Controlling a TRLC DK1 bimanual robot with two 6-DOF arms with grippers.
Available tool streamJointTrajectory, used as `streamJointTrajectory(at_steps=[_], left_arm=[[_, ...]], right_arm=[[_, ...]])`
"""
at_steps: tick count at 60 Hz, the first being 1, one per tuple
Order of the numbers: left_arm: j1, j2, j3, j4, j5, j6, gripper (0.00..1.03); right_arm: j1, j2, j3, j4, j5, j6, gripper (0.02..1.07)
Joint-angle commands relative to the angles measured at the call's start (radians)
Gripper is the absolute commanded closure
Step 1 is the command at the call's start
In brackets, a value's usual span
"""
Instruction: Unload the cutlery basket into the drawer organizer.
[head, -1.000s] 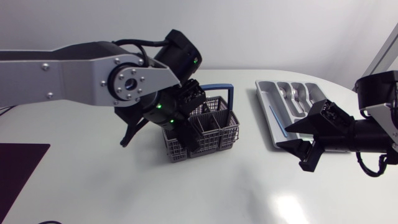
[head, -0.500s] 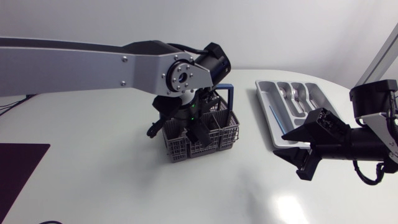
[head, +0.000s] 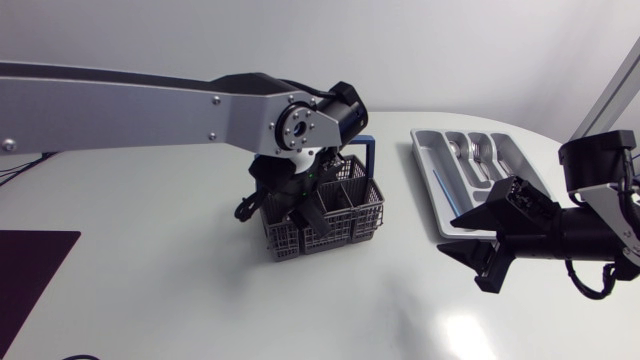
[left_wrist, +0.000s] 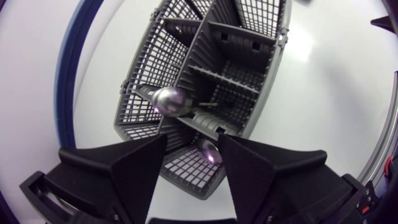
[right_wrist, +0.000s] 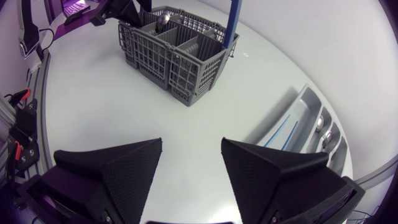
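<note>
The grey wire cutlery basket (head: 345, 212) with its blue handle (head: 372, 160) stands mid-table. My left gripper (head: 304, 214) points down into its near-left compartments, fingers apart. In the left wrist view the gripper (left_wrist: 193, 147) is open just above the basket (left_wrist: 217, 68). One rounded metal spoon end (left_wrist: 210, 152) pokes up between the fingers, and another spoon end (left_wrist: 168, 101) stands a compartment further ahead. The grey drawer organizer (head: 425, 165) lies at the right with several metal pieces (head: 480, 150) in it. My right gripper (head: 455, 235) hovers open and empty in front of it.
A thin blue item (right_wrist: 283, 134) lies in the long compartment of the organizer (right_wrist: 306, 102). In the right wrist view, bare white table lies between my right gripper (right_wrist: 191, 155) and the basket (right_wrist: 180, 59). A dark mat (head: 30, 270) covers the table's near-left corner.
My left arm has swung right over the basket and dropped its gripper into it, fingers drawing closer together. My right arm has drifted slightly down and left, still open.
</note>
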Motion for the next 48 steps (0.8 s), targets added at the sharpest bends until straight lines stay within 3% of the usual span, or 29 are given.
streamJointTrajectory(at_steps=[1, 30, 48], left_arm=[[0.023, 0.016, 0.01, -0.032, -0.017, -0.014, 0.48], [0.078, -0.027, 0.011, -0.08, -0.049, 0.057, 0.53], [0.104, -0.033, 0.039, -0.175, -0.05, 0.1, 0.53]], right_arm=[[0.01, -0.009, -0.032, -0.009, 0.006, 0.021, 0.37], [0.018, -0.036, -0.052, -0.006, 0.02, 0.02, 0.37], [0.029, -0.033, -0.088, 0.029, 0.018, 0.02, 0.35]])
